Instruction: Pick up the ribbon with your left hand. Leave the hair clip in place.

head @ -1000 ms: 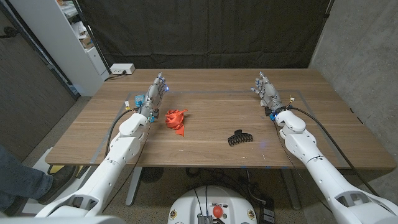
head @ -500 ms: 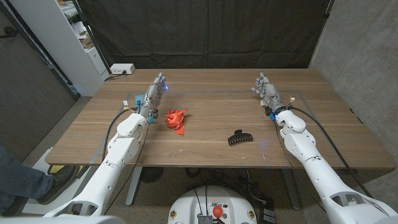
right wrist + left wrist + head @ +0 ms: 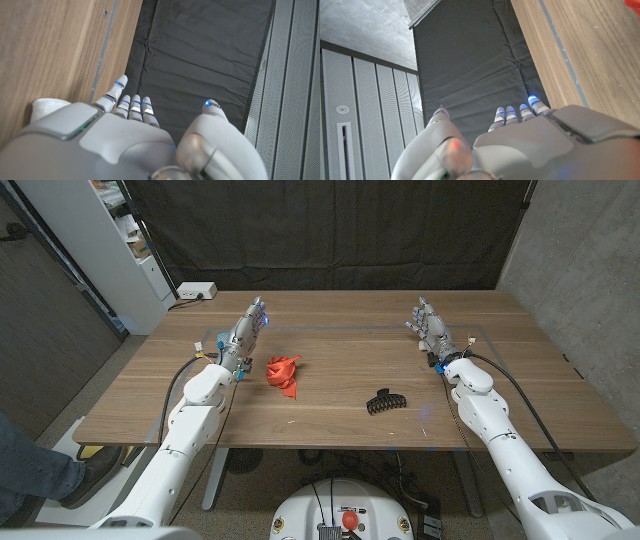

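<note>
A crumpled red ribbon (image 3: 282, 372) lies on the wooden table (image 3: 340, 395), left of centre. My left hand (image 3: 245, 332) stands just left of and slightly beyond the ribbon, fingers straight and apart, holding nothing. A black hair clip (image 3: 384, 401) lies nearer the front, right of centre. My right hand (image 3: 429, 327) stands at the right rear, well beyond the clip, fingers extended and empty. In the left wrist view my left hand (image 3: 520, 145) points past the table's far edge; a red sliver of the ribbon (image 3: 635, 2) shows at the corner. The right wrist view shows my right hand (image 3: 130, 140) spread open.
A white power strip (image 3: 196, 291) sits on the table's far left corner. A white shelf unit (image 3: 120, 240) stands beyond the left edge. A dark curtain (image 3: 330, 230) hangs behind the table. A person's leg and shoe (image 3: 40, 475) show at the lower left.
My left arm has shifted slightly, its hand edging a little away from the ribbon. The ribbon, the hair clip and my right hand stay where they were.
</note>
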